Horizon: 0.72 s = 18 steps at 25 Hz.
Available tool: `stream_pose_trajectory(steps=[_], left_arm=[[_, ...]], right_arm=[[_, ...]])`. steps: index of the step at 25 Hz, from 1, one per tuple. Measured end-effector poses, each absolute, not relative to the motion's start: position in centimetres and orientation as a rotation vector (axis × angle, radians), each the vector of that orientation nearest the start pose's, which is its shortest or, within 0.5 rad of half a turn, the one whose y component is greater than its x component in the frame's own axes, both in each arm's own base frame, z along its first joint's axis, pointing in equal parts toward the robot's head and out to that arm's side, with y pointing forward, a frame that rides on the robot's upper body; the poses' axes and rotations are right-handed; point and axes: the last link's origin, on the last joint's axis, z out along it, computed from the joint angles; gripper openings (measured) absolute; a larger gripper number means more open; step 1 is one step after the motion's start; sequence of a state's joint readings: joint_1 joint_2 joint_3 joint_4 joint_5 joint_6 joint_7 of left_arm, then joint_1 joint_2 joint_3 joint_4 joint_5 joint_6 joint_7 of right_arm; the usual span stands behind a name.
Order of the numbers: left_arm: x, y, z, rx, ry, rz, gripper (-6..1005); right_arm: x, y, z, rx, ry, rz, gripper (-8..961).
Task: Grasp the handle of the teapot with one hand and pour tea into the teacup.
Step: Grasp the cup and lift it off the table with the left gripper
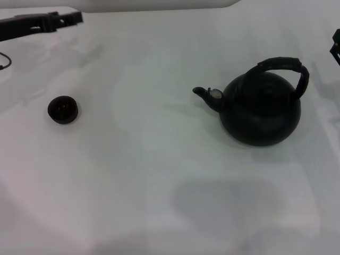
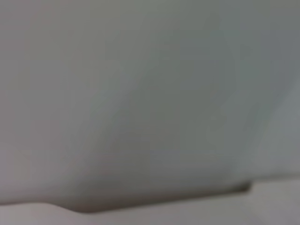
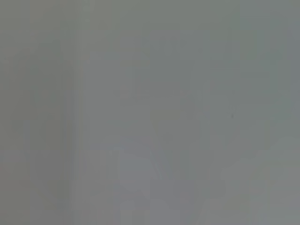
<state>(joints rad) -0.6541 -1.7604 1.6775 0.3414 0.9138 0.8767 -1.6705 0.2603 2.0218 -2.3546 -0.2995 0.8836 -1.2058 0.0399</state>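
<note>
The black round teapot [image 1: 261, 112] stands on the white table at the right in the head view, its spout [image 1: 202, 93] pointing left and its arched handle [image 1: 284, 66] over the top. The tiny black teacup [image 1: 63, 109] sits far to the left, well apart from the pot. My left gripper [image 1: 69, 18] lies at the far left corner, away from both. Only a sliver of my right gripper [image 1: 336, 47] shows at the right edge, beyond the handle. No tea is visible. Both wrist views show only plain pale surface.
The white table [image 1: 159, 175] spreads between the cup and the pot. A thin dark cable [image 1: 5, 61] curls at the left edge. The table's far edge runs along the top of the head view.
</note>
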Motion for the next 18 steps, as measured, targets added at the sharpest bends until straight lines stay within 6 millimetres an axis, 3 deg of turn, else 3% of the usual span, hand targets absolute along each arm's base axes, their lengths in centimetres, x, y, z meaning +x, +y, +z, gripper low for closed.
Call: stream_pose_trajectory(steps=[8,18], left_arm=[[-28.1,42.0,4.8,-2.343,-1.211,-0.354,801],[-26.8,41.0,8.2,-2.294,-1.208,-0.155,806]], right_arm=[[35.5,28.6,-0.4,-1.566,0.513,0.626,852],[35.8,28.7,-0.6,-1.575,0.529,0.605,849]])
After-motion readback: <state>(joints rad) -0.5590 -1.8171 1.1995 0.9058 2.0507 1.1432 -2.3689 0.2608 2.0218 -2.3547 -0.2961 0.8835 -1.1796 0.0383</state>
